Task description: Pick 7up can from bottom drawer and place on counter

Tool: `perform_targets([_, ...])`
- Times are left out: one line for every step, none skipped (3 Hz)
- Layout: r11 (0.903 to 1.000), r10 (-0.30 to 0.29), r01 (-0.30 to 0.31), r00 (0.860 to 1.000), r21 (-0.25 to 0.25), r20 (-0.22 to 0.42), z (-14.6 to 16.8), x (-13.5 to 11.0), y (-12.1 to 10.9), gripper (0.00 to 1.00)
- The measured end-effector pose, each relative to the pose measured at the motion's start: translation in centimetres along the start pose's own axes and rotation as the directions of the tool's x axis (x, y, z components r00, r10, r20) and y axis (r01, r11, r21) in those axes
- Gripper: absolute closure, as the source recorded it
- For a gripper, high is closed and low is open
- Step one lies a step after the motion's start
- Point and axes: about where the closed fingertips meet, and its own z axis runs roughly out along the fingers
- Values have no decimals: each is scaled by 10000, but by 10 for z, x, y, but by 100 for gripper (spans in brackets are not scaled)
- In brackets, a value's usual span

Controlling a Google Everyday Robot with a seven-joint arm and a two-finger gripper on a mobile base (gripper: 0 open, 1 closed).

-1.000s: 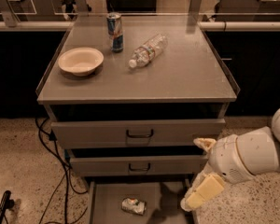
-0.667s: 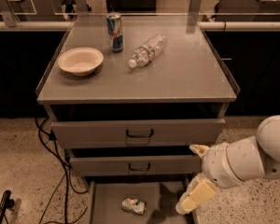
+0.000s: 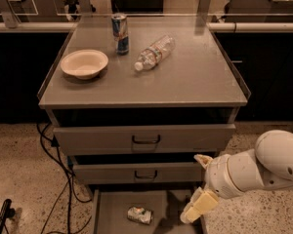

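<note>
Dents and green markings show on the 7up can (image 3: 139,215), a small silvery-white can lying on its side on the flat grey floor of the bottom drawer (image 3: 113,213), which is pulled out at the foot of the cabinet. The gripper (image 3: 194,186) hangs at the drawer's right edge, to the right of the can and apart from it; its two pale fingers (image 3: 197,206) are spread wide with nothing between them, and the white arm (image 3: 263,167) reaches in from the right. Above the tray sit two closed drawer fronts (image 3: 144,139) with black loop handles. The counter (image 3: 195,82) carries a cream bowl (image 3: 84,63) at the left, an upright blue-and-silver slim can (image 3: 120,33) behind it, and a clear bottle (image 3: 154,52) lying on its side near the middle. Black cables (image 3: 58,179) trail over the speckled floor (image 3: 19,169) left of the cabinet, and a pale rail (image 3: 254,27) runs behind the counter.
</note>
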Motion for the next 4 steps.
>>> perform_targets([10000, -76, 78, 9996, 46, -270, 15, 3, 10, 0])
perform_targets([9992, -73, 97, 9980, 380, -627, 44, 15, 8, 0])
perform_targets([9967, -80, 126, 9983, 796, -577, 79, 29, -7, 0])
perform_targets([9935, -170, 198, 9995, 1123, -261, 111, 45, -23, 0])
